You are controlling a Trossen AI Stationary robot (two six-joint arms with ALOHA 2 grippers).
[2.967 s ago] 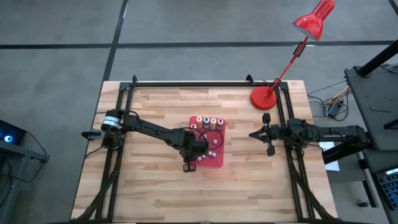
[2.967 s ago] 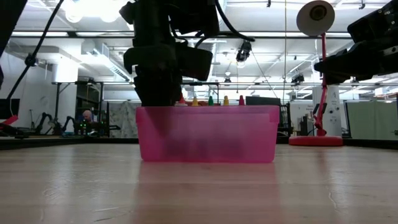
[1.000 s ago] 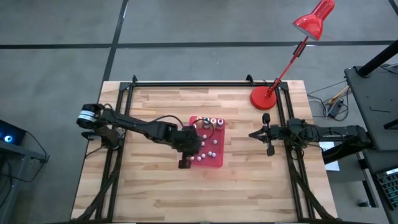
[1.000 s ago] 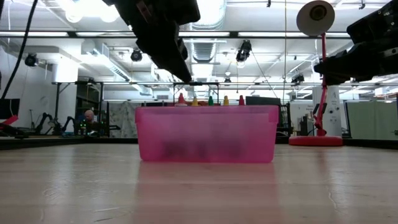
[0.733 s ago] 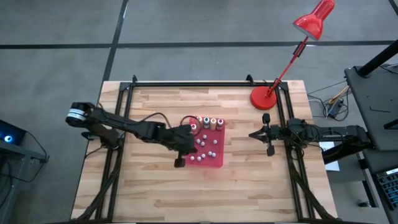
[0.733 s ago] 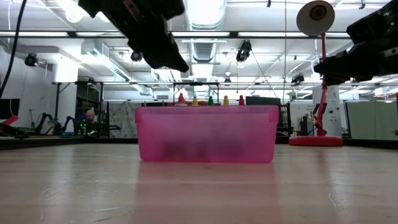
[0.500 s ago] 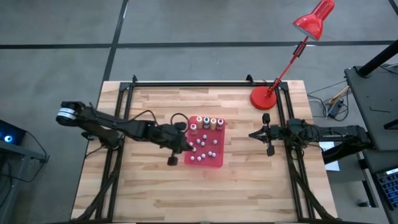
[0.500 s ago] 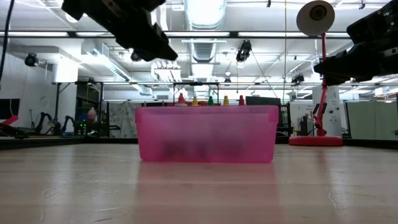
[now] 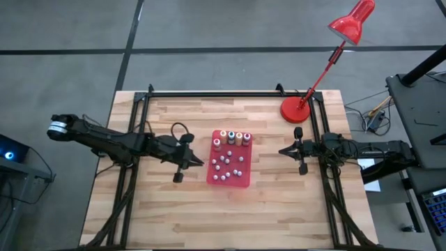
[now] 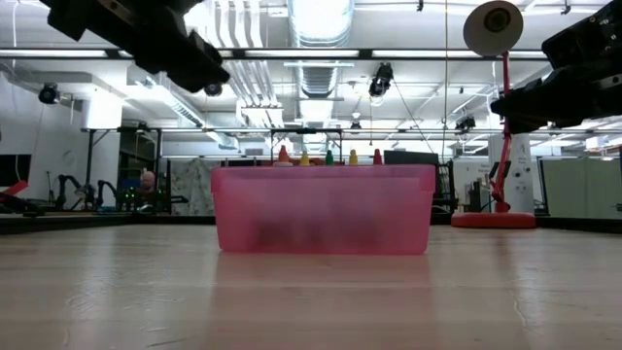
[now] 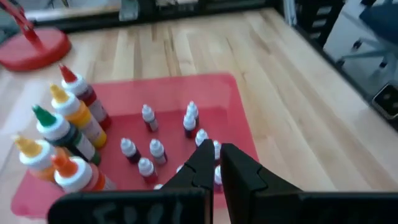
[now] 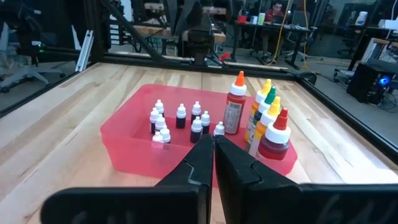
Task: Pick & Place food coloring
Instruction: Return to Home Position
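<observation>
The food coloring bottles stand upright in a deep red bin [image 9: 240,181] at mid-table. Several tiny white-capped ones [image 9: 226,164] fill its middle, and several taller ones [image 9: 233,138] line its far edge. In the left wrist view the tiny bottles [image 11: 149,149] and the tall ones [image 11: 62,143] show beyond my fingers. My left gripper [image 9: 202,162] hangs shut and empty just left of the bin, above the table. My right gripper [image 9: 281,150] waits shut and empty, to the right of the bin [image 12: 130,146].
A red desk lamp stands with its round base [image 9: 294,109] at the table's far right, its head [image 9: 352,21] reaching past the far edge. Black frame rails [image 9: 139,111] run along the left, right and far sides. Bare wood lies near the bin's near side.
My left gripper has drawn back from over the bin's left part toward the table's left edge, closing fully and staying empty, and has tipped up from pointing steeply down to nearer level. The bottles and the bin have stayed in place.
</observation>
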